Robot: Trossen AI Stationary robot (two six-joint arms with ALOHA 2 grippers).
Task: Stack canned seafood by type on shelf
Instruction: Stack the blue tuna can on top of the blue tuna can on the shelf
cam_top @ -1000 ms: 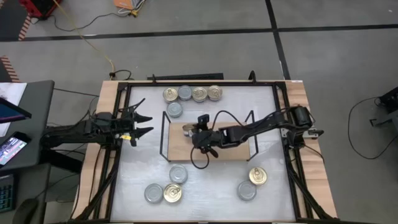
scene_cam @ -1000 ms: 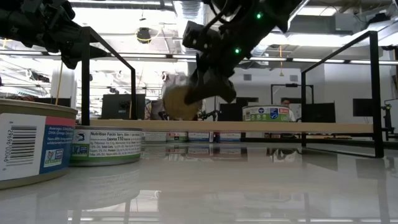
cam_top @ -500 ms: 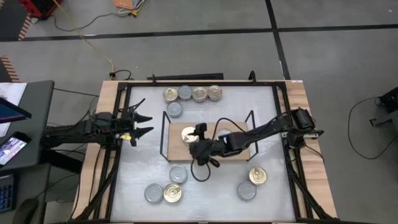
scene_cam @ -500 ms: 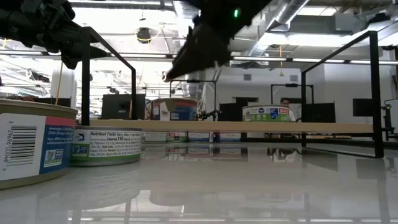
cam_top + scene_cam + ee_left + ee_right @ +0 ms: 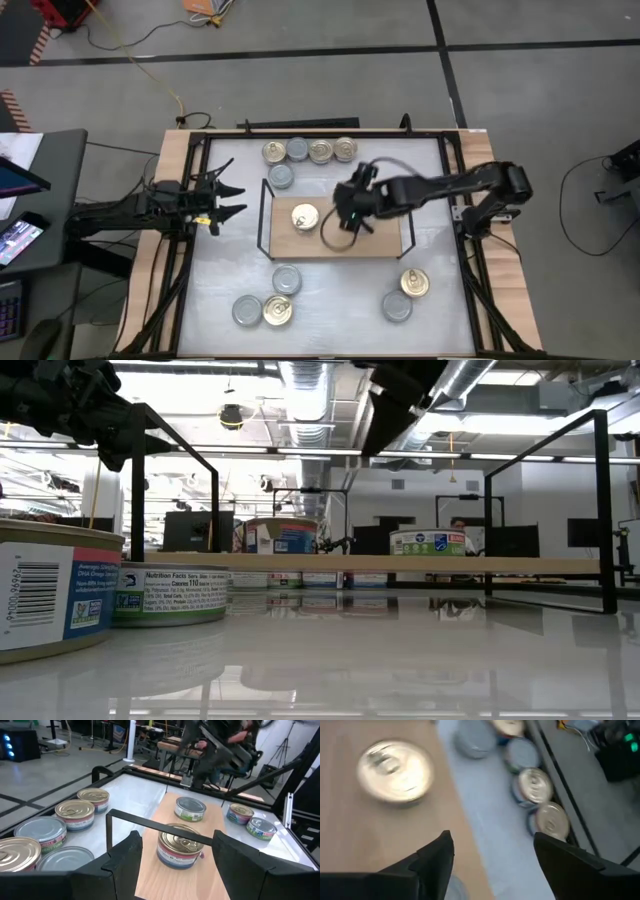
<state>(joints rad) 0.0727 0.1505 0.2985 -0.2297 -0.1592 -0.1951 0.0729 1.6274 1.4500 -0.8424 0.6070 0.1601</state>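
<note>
The shelf [image 5: 290, 243] lies mid-table. On it stand a gold-lidded tin [image 5: 305, 217] toward its left end and a grey-lidded tin [image 5: 190, 809], which my right arm hides in the high view. My right gripper [image 5: 350, 203] hangs open and empty, high above the shelf's middle, to the right of the gold tin [image 5: 396, 770]. My left gripper [image 5: 225, 200] waits open and empty at the table's left edge, pointing level at the shelf. Other canned seafood stands on the white tabletop around the shelf.
Several tins [image 5: 310, 151] stand in a row at the table's far edge, with one more [image 5: 281, 176] just in front. Three tins [image 5: 270, 300] sit near the front left and two [image 5: 405, 295] near the front right. Black wire frames [image 5: 265, 215] rise at the shelf's ends.
My right gripper has set the gold-lidded tin, held tilted a second ago, flat on the shelf's left part and let go. It has then risen well above the shelf and drawn toward the table's right and far side, rolling its wrist. The tin stays standing.
</note>
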